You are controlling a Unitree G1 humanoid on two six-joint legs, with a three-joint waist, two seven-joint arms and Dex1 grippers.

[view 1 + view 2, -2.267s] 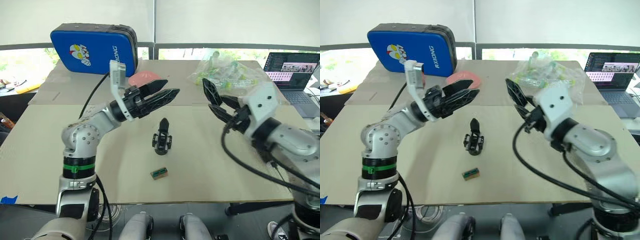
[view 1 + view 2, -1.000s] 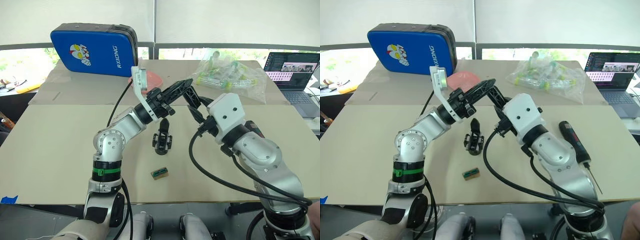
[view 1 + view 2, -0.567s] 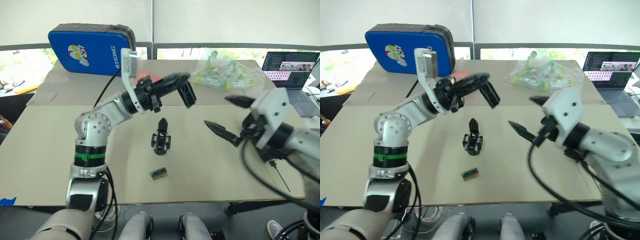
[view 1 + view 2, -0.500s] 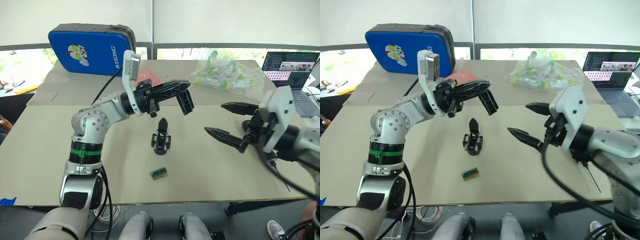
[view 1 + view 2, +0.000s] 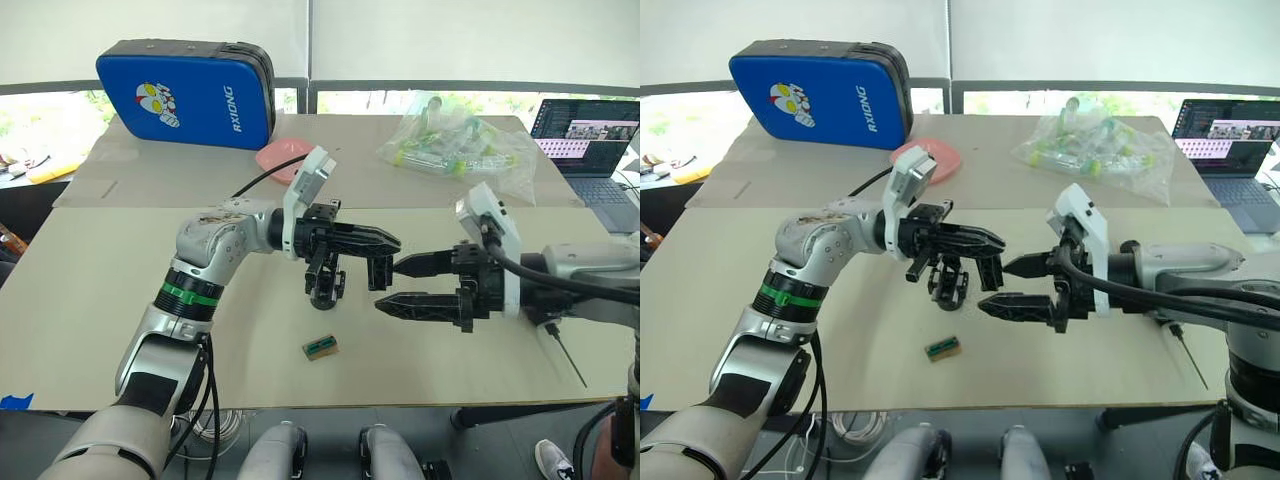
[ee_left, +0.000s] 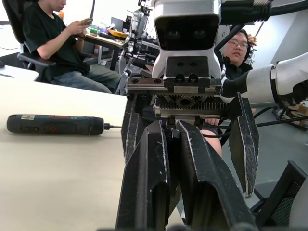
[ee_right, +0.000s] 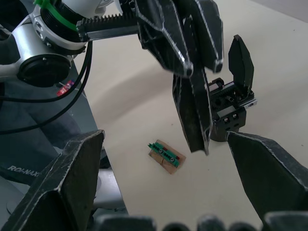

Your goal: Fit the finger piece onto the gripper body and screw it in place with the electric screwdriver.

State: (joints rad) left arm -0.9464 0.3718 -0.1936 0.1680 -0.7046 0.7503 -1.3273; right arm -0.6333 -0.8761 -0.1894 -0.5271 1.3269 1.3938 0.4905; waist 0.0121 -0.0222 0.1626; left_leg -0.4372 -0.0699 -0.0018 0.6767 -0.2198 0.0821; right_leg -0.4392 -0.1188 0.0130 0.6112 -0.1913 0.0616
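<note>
My left gripper (image 5: 390,240) reaches over the table's middle, shut on the finger piece (image 5: 380,272), a black wedge hanging down from its tips. The gripper body (image 5: 325,287) stands on the table just behind and to the left of that piece, its own pointed finger (image 7: 240,60) sticking up. My right gripper (image 5: 392,286) comes in from the right with its fingers wide open, its tips close by the hanging piece; I cannot tell whether they touch. The electric screwdriver (image 6: 53,124) lies on the table under my right arm, with its metal bit (image 5: 566,358) showing.
A small tan-and-green block (image 5: 319,346) lies in front of the gripper body. At the back are a blue case (image 5: 185,92), a pink dish (image 5: 281,160), a plastic bag of parts (image 5: 455,145) and a laptop (image 5: 590,130). People sit beyond the table.
My right gripper opened wide, drew away to the right, then swung back in low. The left gripper came down with the finger piece to beside the gripper body.
</note>
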